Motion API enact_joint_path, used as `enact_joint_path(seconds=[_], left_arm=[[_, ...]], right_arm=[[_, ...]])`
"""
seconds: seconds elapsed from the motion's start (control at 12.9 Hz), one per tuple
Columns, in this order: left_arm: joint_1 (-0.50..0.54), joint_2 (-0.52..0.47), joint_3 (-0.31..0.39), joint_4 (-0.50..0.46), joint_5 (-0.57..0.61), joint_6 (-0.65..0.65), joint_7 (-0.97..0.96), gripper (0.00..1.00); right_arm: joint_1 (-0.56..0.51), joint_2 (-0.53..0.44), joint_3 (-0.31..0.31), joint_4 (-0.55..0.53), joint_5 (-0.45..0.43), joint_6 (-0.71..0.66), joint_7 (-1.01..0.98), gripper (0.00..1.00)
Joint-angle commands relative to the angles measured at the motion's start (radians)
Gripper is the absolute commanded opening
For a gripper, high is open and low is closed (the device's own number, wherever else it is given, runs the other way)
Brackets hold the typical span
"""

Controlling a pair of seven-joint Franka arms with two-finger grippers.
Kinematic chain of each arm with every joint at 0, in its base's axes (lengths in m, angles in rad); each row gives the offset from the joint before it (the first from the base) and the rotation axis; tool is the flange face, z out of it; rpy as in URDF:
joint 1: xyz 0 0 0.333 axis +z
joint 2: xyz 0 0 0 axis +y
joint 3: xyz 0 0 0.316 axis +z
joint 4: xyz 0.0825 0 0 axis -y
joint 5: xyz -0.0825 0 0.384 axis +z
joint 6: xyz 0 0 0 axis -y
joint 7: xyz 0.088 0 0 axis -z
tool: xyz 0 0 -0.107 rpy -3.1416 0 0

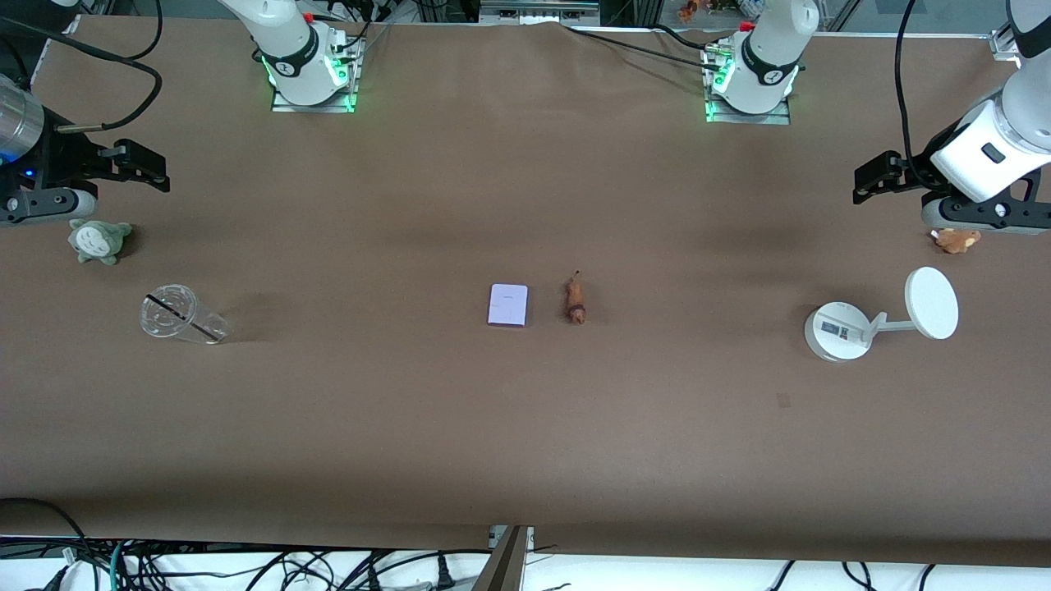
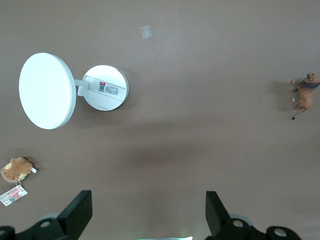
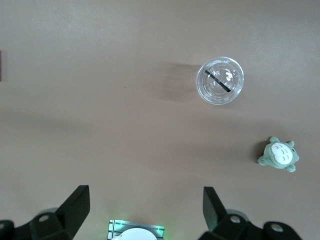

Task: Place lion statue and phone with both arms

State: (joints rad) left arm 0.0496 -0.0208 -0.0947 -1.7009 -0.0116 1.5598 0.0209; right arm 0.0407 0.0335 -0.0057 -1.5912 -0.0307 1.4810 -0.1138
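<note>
Brown table [image 1: 525, 427]: seen whole only in the front view, where the phone [image 1: 508, 304] lies flat at frame centre, with the lion statue [image 1: 575, 300] on its side just beside it, toward the left arm's end, apart from it. The left wrist view shows the lion statue [image 2: 303, 95] at its right edge but not the phone.

White round-based stand with disc [image 1: 878, 319]: lower right of centre in the front view; its label [image 2: 106, 89] is clearest in the left wrist view.

Clear plastic cup with a dark straw [image 1: 181, 315]: centre left.

Green plush [image 1: 98, 240] and small brown plush [image 1: 956, 240]: near the left and right frame edges.

Left gripper [image 1: 872, 182]: raised at the right edge, fingers spread wide, empty.

Right gripper [image 1: 146, 167]: raised at the left edge, likewise wide open and empty. Both arms wait.
</note>
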Motion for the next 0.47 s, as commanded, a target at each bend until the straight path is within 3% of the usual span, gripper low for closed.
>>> enact_joint_path(seconds=[0.0, 0.39], left_arm=[[0.001, -0.001, 0.001, 0.018, -0.014, -0.018, 0.019, 1.0], [0.0, -0.001, 0.0, 0.018, -0.014, -0.018, 0.019, 1.0]], right_arm=[[-0.001, 0.008, 0.001, 0.014, 0.02, -0.007, 0.013, 1.0], [0.001, 0.022, 0.001, 0.046, 0.02, -0.018, 0.0, 1.0]])
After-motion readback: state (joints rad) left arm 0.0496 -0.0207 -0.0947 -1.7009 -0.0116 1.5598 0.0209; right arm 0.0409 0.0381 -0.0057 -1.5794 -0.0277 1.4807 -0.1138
